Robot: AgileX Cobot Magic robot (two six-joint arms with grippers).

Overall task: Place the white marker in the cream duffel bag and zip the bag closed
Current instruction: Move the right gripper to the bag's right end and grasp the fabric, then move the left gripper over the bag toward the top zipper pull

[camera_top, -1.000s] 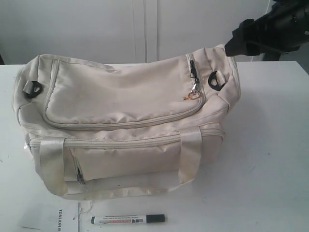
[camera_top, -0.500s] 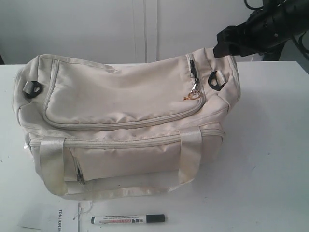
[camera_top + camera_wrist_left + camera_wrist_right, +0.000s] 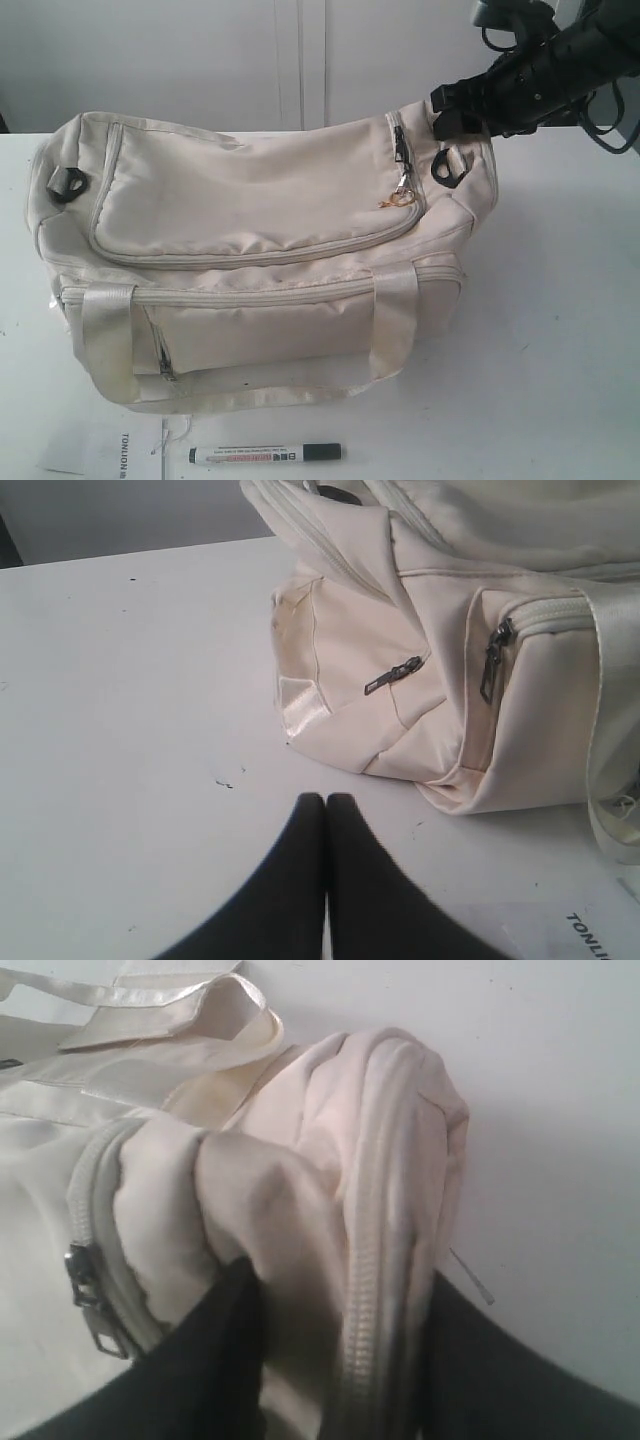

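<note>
The cream duffel bag (image 3: pixel 250 200) lies zipped on the white table. The white marker (image 3: pixel 265 454), black cap to the right, rests on the table in front of it. My right gripper (image 3: pixel 452 115) is at the bag's far right end, by the dark end ring (image 3: pixel 447 166). In the right wrist view its black fingers (image 3: pixel 225 1345) press on both sides of a bunched fold of the bag's end (image 3: pixel 330 1160); the right gripper (image 3: pixel 345 1360) is closing on that fold. My left gripper (image 3: pixel 326 802) is shut and empty, well above the table beside the bag's other end (image 3: pixel 520 730).
The top zip's pulls, with a small gold ring (image 3: pixel 400 197), hang at the flap's right end. A printed paper sheet (image 3: pixel 110 450) lies left of the marker. A white wall stands behind the table (image 3: pixel 560 330).
My right arm has come down and leftward onto the bag's far right end, and its jaws have closed in on the fabric there. Bag and marker have not moved.
</note>
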